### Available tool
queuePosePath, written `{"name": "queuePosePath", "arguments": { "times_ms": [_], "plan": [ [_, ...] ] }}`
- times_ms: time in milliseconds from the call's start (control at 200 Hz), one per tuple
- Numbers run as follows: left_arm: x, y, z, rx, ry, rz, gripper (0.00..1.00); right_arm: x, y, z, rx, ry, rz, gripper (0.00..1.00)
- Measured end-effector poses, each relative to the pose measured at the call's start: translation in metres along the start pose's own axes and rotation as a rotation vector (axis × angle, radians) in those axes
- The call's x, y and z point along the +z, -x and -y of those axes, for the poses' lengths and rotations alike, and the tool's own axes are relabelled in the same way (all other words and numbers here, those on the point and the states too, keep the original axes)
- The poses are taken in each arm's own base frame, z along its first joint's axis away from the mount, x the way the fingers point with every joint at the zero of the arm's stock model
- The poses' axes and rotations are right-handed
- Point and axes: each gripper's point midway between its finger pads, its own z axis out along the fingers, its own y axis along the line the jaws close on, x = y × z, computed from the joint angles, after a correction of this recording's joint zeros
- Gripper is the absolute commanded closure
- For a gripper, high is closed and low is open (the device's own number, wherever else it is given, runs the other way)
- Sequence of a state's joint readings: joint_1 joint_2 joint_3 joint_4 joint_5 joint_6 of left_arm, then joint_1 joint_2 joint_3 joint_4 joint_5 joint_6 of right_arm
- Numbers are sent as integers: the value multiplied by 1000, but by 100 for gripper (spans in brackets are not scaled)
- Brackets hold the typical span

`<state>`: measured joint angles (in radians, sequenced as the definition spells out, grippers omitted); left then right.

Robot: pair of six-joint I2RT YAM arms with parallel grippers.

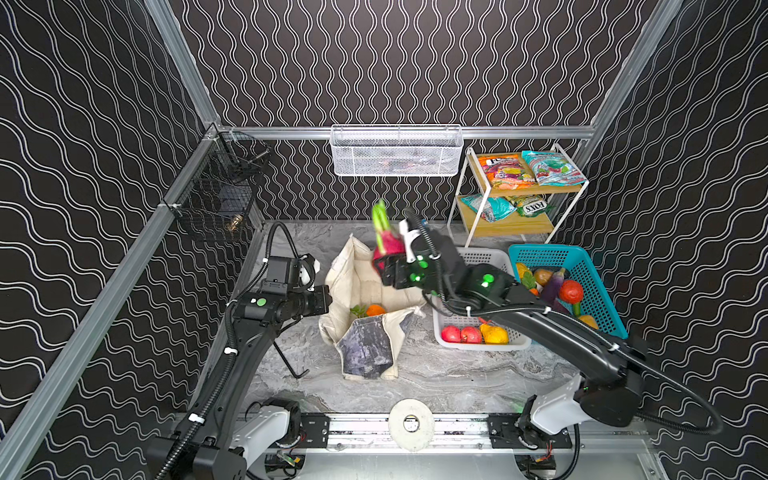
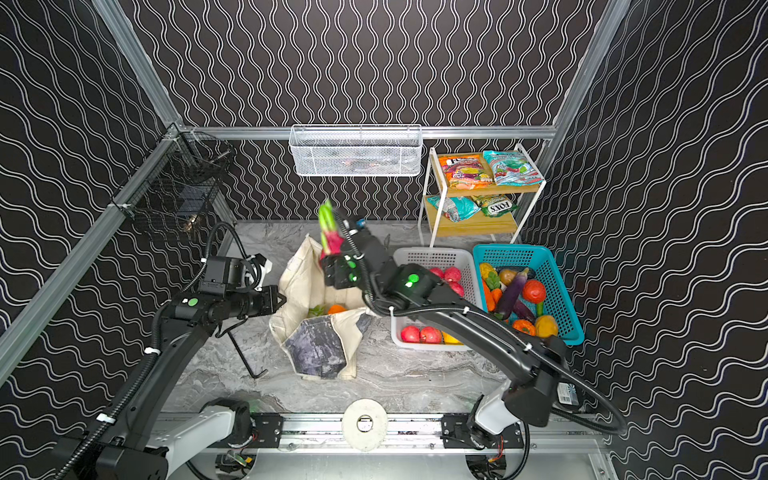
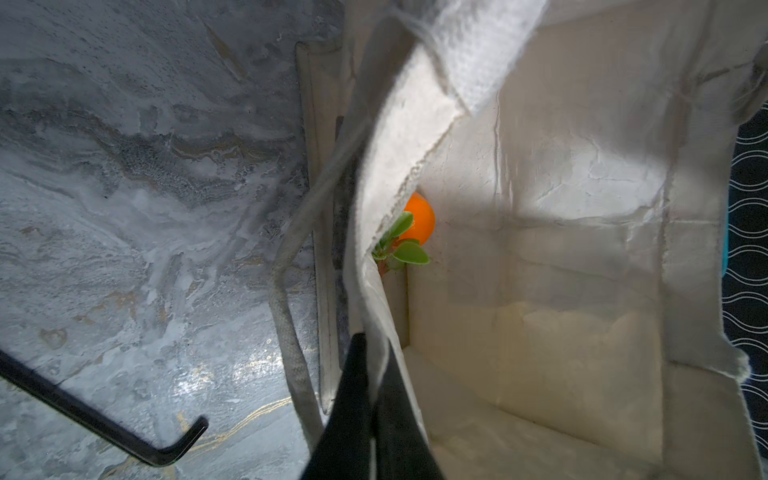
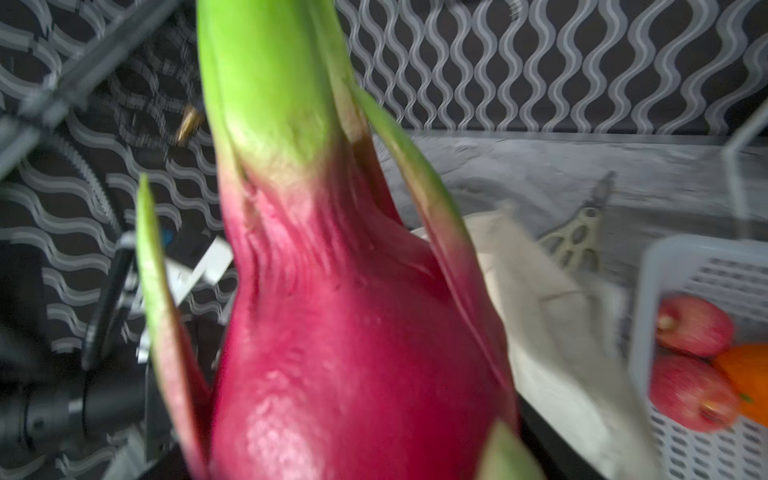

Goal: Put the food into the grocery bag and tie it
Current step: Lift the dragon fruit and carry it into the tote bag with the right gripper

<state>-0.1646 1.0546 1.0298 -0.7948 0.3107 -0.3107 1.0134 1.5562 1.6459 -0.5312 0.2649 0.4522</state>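
So my right gripper has its jaws spread wide around the fat pink belly of the dragon fruit, and it's a solid hold as far as I can tell. In both top views the fruit's long axis runs roughly 12 to 6, with the green tips at 12 and the heavy end in my jaws.

What matters is the mouth of the tote bag. It sits at about 6 o'clock from that gripper, just below and a bit nearer me, so I'm hanging over its far rim rather than dead centre. I reckon I need a short pull toward 6 and then a drop.

My left gripper is pinched tight on the bag's rim at the 9 o'clock side, propping it open. An orange with leaves is already inside. The white basket of apples sits at 3 o'clock of the bag.
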Motion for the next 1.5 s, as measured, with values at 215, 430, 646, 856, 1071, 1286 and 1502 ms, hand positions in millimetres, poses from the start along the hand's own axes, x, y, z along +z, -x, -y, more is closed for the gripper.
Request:
{"name": "queuePosePath", "arguments": {
  "times_ms": [215, 430, 646, 856, 1071, 1286, 1502],
  "plan": [
    [-1, 1, 3, -1, -10, 3, 100, 28, -30, -18, -108, 73, -106, 25],
    [-3, 3, 5, 3, -18, 7, 100, 51, -55, -21, -202, 94, -193, 23],
    [-4, 3, 6, 6, -23, 10, 100, 64, -63, 6, -236, 62, -255, 23],
    [-7, 7, 9, 10, -29, 20, 100, 70, -69, 37, -217, 59, -325, 25],
    [-4, 9, 9, 8, -29, 12, 100, 74, -88, 50, -240, 49, -407, 25],
    [-2, 9, 11, 8, -41, 8, 100, 78, -112, 52, -281, 37, -480, 28],
    [-2, 11, 13, 12, -47, 14, 100, 82, -135, 50, -340, 28, -545, 28]
  ]
}}
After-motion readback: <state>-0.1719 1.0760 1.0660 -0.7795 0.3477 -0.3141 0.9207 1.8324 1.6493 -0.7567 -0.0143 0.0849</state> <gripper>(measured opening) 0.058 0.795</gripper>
